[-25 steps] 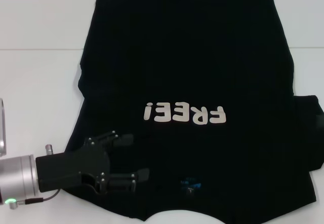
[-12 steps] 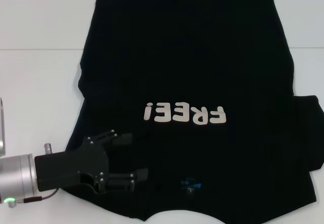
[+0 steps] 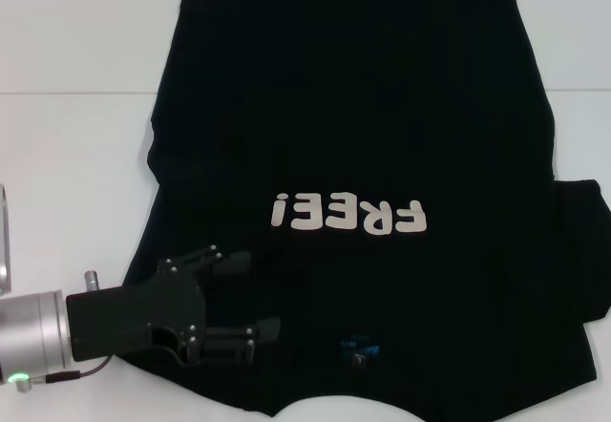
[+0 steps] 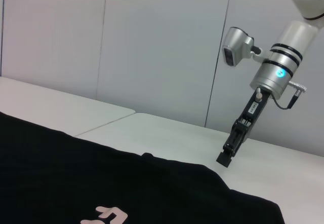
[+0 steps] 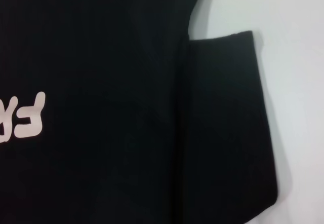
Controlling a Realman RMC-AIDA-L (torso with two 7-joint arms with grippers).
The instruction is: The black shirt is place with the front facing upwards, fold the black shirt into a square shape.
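Large black cloth T-shirt point(image 3: 353, 155) with white "FREE!" lettering lies flat, front up, mid white table point(image 3: 67, 174). Left gripper point(image 3: 250, 297), fingers spread, over its near-left shoulder. Right gripper point(image 4: 226, 155): fingers' state cannot tell, at table's right edge.

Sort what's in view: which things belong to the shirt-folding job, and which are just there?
Part of the job:
- black shirt, spread flat, "FREE!" lettering up
- left gripper, fingers open over the shirt's near-left shoulder
- right gripper, hanging beyond the shirt's right side

Just there:
- white table
- grey wall panels
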